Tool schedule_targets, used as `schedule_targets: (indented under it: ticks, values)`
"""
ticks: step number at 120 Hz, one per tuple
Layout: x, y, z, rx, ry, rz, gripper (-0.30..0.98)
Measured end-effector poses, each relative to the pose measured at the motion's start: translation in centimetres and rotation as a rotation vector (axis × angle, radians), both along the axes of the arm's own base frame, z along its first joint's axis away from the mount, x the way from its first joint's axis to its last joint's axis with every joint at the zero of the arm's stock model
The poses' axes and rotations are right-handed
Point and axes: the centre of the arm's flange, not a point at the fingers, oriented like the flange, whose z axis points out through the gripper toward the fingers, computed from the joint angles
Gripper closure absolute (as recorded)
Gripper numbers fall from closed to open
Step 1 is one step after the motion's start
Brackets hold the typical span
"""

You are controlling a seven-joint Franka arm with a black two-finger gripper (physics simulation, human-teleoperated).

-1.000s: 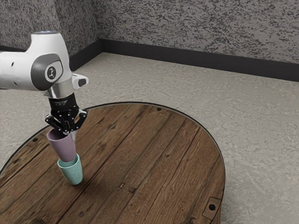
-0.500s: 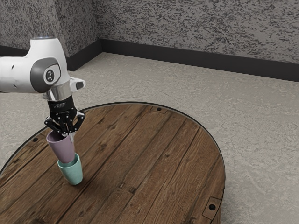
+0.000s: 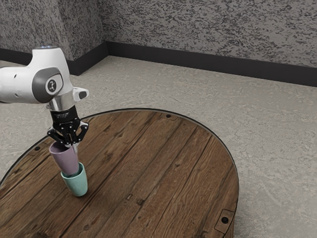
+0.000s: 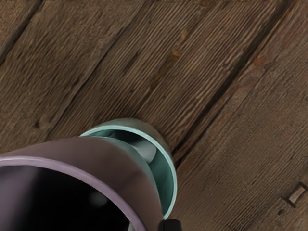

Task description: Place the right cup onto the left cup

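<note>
A smooth, tapered teal cup (image 3: 77, 185) stands on a round table (image 3: 148, 168) of brown, rough-grained wooden planks. Above the teal cup, its narrower base dipping inside that cup's mouth, is a tapered mauve cup (image 3: 66, 160) (deeply shadowed inside). Higher over the teal cup, the black two-finger gripper (image 3: 73, 145) holds the mauve cup's thin wall pinched between its fingers at the rim.
</note>
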Motion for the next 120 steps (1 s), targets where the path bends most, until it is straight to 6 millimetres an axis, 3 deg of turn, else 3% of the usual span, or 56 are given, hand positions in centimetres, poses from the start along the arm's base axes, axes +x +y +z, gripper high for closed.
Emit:
schedule_targets:
  ticks: [25,47,73,99,120]
  values:
    - [0.3,-0.4,0.0,-0.009,-0.016,0.007,0.37]
    - [-0.1,-3.2,2.6,0.013,-0.057,-0.019,0.16]
    - [0.3,-6.1,6.7,-0.024,-0.11,-0.133,0.06]
    - [6.4,-7.3,13.0,0.032,-0.132,-0.278,0.02]
    - [6.2,-9.1,16.6,0.092,-0.123,-0.397,0.01]
